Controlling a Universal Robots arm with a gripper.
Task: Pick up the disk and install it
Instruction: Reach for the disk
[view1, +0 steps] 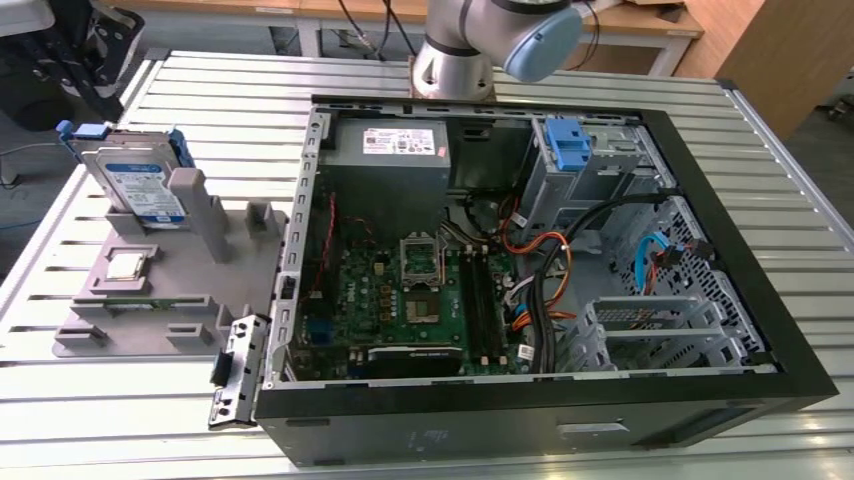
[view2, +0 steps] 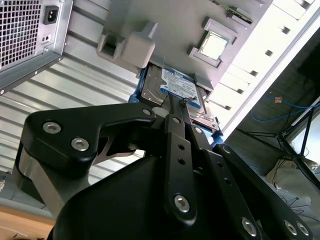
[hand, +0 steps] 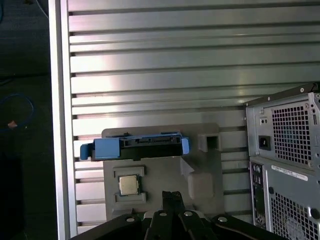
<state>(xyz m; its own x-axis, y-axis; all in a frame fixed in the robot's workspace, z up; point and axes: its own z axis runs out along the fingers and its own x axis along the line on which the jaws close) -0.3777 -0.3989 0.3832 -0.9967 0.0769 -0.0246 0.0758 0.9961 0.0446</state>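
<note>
The disk (view1: 134, 178) is a flat silver rectangle. It has a white label with a blue band and sits in a blue plastic bracket. It does not lie flat. It stands on its lower edge in a slot of the grey holder (view1: 200, 270), at the holder's far end in the exterior view, and is nearly upright with the label facing the exterior camera. The holder rests on the slatted worktop (view1: 240, 90), to the exterior view's left of the open case (view1: 534, 425) and apart from it. In the first wrist view the disk (hand: 135, 146) shows edge-on, with blue bracket ends at both sides. In the second wrist view the disk (view2: 176, 87) shows its label.
</note>
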